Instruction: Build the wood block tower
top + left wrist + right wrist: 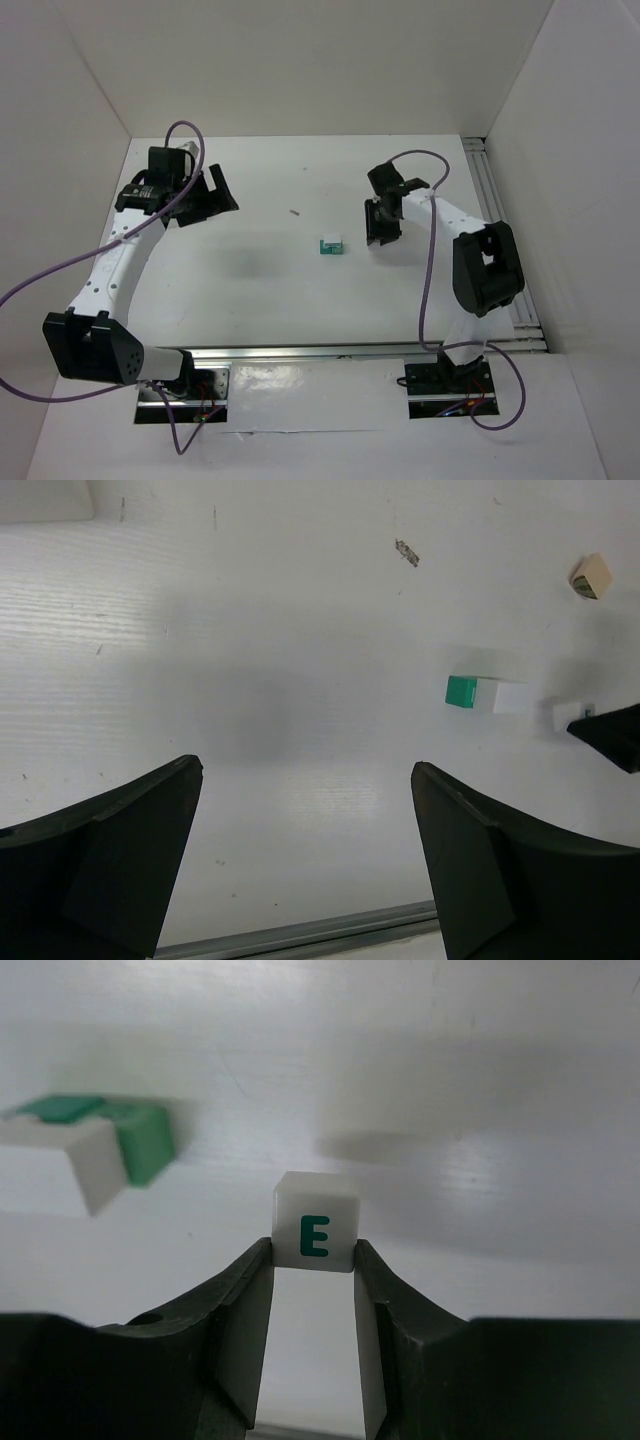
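White E cube (315, 1210) in right gripper (313, 1252), clear of green block (148, 1145)

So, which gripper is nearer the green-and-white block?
Right. The right gripper, holding a white E cube, is just beside the green-and-white block; the left gripper is far off.

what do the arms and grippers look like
The left arm and right arm have white links and bulky black joint housings. The left gripper and right gripper are black, each with two broad fingers. A purple cable loops along each arm.
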You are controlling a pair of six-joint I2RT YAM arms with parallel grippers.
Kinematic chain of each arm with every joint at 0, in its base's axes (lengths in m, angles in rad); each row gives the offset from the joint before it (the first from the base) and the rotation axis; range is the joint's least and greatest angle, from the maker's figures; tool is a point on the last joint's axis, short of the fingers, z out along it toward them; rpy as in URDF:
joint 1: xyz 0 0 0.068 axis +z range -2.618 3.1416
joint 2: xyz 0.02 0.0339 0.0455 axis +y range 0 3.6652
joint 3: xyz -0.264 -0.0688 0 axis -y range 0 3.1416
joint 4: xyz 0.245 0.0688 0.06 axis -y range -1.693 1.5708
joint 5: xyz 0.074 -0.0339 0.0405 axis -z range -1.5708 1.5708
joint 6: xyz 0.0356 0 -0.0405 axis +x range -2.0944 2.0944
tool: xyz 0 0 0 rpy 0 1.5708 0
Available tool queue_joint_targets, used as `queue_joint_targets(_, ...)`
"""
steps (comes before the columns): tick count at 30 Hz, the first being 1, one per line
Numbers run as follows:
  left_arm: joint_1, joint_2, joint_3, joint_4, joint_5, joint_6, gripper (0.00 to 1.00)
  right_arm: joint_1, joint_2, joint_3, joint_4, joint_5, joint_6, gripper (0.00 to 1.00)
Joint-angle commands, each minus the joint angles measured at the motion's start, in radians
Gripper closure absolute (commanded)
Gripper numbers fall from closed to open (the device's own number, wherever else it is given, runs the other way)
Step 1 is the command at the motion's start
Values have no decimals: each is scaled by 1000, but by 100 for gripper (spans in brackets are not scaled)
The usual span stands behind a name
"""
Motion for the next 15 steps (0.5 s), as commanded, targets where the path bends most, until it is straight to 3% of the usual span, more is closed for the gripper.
queue_joint_targets(1, -7, 12, 39, 22, -47, 3, 1, -19, 35, 6, -296, -150, -54, 63)
queue_joint_targets(7, -7, 22, 39, 12, -56, 12, 1, -9, 64, -29, -318, -160, -45, 65)
queue_joint_targets(15, -7, 22, 21, 12, -56, 21, 1, -32, 196, 43, -305, -200, -91, 64)
